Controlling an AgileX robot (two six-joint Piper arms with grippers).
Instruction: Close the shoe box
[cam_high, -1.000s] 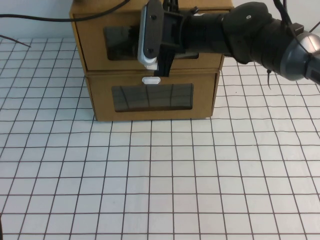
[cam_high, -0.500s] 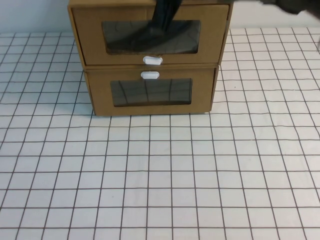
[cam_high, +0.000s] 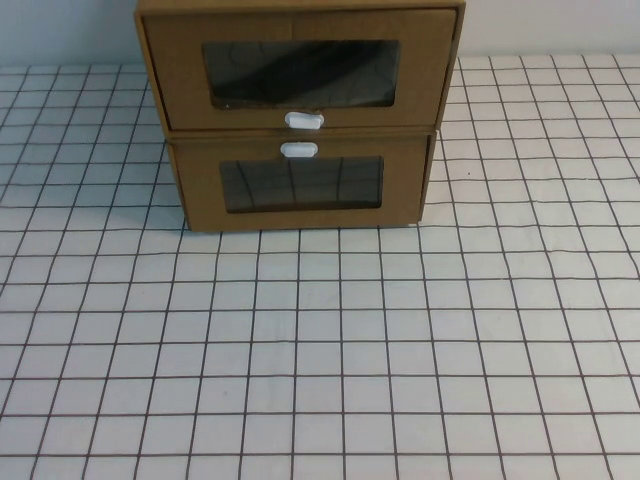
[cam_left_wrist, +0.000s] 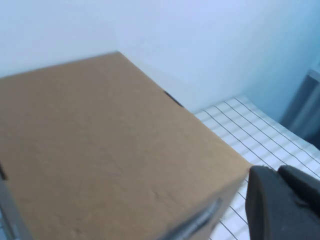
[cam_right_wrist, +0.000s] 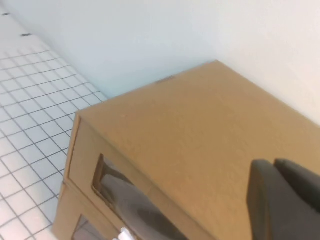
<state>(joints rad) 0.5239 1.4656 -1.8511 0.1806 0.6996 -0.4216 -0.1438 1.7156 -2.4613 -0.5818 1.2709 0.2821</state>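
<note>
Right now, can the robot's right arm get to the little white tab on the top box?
Probably yes. Nothing stands in front of the white tab on the top shoe box. The right gripper hovers above the box's top; the left gripper hangs above it too.

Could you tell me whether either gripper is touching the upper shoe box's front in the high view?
No: the shoe box front with its white pull tab stands uncovered, and neither gripper appears there.

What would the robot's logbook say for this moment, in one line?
shoe box: upper drawer pushed in | lower box: shut | left gripper: above box | right gripper: above box | both clear of front
</note>
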